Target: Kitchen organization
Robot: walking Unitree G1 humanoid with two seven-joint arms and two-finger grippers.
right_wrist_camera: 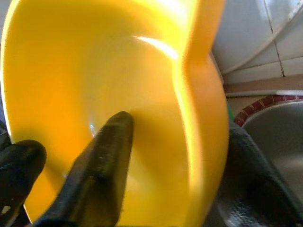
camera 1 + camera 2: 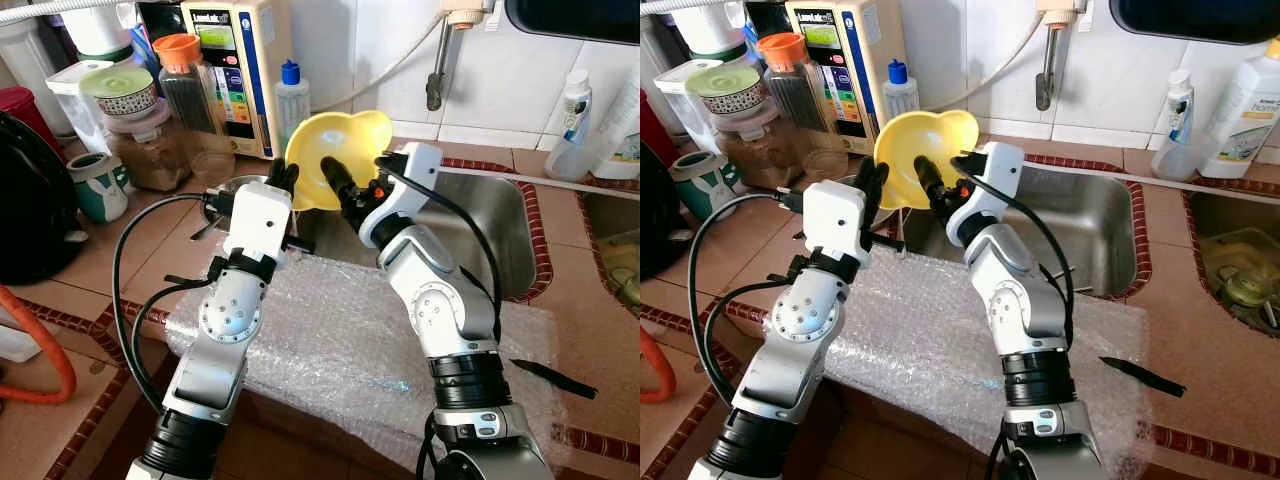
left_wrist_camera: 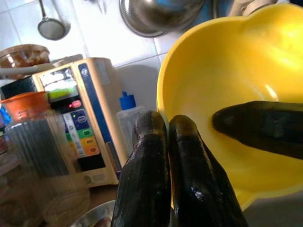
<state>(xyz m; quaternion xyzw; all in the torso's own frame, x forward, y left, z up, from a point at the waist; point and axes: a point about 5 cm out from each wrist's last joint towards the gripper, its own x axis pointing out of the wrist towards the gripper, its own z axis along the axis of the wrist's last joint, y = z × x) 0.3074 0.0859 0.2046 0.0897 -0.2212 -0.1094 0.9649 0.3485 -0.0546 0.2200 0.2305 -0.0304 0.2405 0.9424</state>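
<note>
A yellow plastic bowl (image 2: 350,135) is held up on edge over the left end of the steel sink (image 2: 500,235). My right gripper (image 2: 340,178) is open around its rim, with one black finger (image 1: 109,142) lying inside the bowl and the other behind the wall. My left gripper (image 2: 283,176) is shut on the bowl's left rim (image 3: 163,94), which is pinched between its two fingertips.
Bubble wrap (image 2: 330,335) covers the counter in front. A metal bowl (image 2: 232,188) sits under my left gripper. Behind stand a water ioniser (image 2: 235,70), jars (image 2: 185,85), a small bottle (image 2: 292,100) and a mug (image 2: 98,185). A black utensil (image 2: 555,378) lies at the right.
</note>
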